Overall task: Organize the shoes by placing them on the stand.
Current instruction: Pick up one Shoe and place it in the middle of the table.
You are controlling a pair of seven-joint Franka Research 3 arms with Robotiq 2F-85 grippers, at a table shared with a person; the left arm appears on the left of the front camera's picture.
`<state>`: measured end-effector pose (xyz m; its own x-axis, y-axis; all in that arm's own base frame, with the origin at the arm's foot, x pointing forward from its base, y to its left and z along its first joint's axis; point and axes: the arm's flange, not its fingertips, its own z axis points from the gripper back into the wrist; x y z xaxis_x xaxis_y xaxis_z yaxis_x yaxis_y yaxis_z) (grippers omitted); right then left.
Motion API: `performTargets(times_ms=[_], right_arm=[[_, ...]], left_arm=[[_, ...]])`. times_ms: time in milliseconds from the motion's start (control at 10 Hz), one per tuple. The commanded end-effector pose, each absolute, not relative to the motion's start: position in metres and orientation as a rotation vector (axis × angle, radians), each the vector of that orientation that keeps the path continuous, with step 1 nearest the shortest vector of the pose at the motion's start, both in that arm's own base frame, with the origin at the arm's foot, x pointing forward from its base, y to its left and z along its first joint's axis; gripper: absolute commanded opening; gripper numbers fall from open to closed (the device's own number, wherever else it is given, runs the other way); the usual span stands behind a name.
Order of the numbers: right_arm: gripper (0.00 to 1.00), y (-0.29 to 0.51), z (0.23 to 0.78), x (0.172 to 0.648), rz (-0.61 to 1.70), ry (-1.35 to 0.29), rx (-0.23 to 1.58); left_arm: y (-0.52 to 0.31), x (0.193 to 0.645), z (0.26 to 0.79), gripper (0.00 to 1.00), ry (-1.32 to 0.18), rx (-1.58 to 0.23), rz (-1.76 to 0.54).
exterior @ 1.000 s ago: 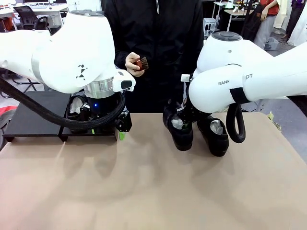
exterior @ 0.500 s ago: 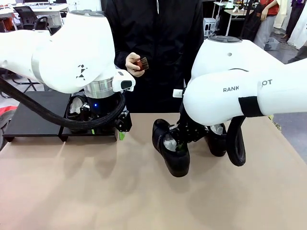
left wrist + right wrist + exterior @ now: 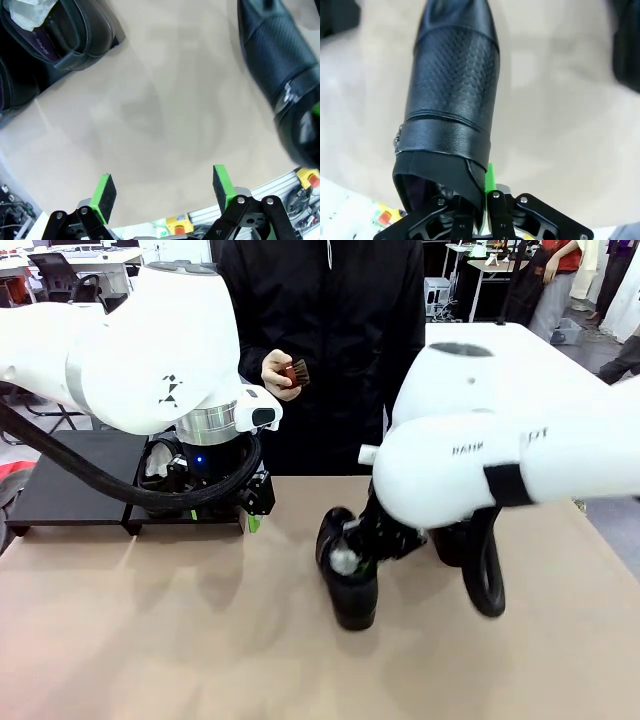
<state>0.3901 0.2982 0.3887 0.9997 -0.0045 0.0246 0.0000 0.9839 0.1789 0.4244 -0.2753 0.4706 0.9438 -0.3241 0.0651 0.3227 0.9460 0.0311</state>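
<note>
My right gripper (image 3: pixel 481 199) is shut on the heel rim of a glossy black shoe (image 3: pixel 452 100). That shoe (image 3: pixel 347 580) hangs tilted just above the tabletop at centre, its toe pointing toward the far side. A second shoe (image 3: pixel 447 543) sits behind my right arm, mostly hidden. The low black stand (image 3: pixel 70 490) lies at the far left. My left gripper (image 3: pixel 162 187) hovers open over bare table beside it, holding nothing. Two shoes (image 3: pixel 65 30) show beyond it in the left wrist view. One of them, stuffed with white paper (image 3: pixel 157 464), sits on the stand behind my left wrist.
A person in a black jacket stands at the far side, one hand holding a small reddish-brown brush (image 3: pixel 294 371). The tan tabletop (image 3: pixel 200 640) stretches open toward the near edge. My left arm's black cable (image 3: pixel 90 485) drapes over the stand.
My right arm has carried the shoe left and toward the near edge, away from the second shoe, and its toe still points toward the far side. The left arm has stayed still.
</note>
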Motion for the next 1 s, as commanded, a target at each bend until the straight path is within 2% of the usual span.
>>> performTargets(times_ms=[0, 300, 400, 900], right_arm=[[0.00, 0.320, 0.367, 0.357, -0.066, -0.047, 0.233], [0.00, 0.333, 0.345, 0.348, -0.059, -0.057, 0.218], [0.10, 0.334, 0.340, 0.350, -0.072, -0.039, 0.217], [1.00, 0.328, 0.357, 0.344, -0.082, -0.085, 0.219]], left_arm=[[-0.272, 0.423, 0.471, 1.00, -0.066, 0.007, -0.338], [-0.272, 0.423, 0.471, 1.00, -0.066, 0.007, -0.338], [-0.272, 0.423, 0.471, 1.00, -0.066, 0.007, -0.338], [-0.272, 0.423, 0.471, 1.00, -0.066, 0.007, -0.338]])
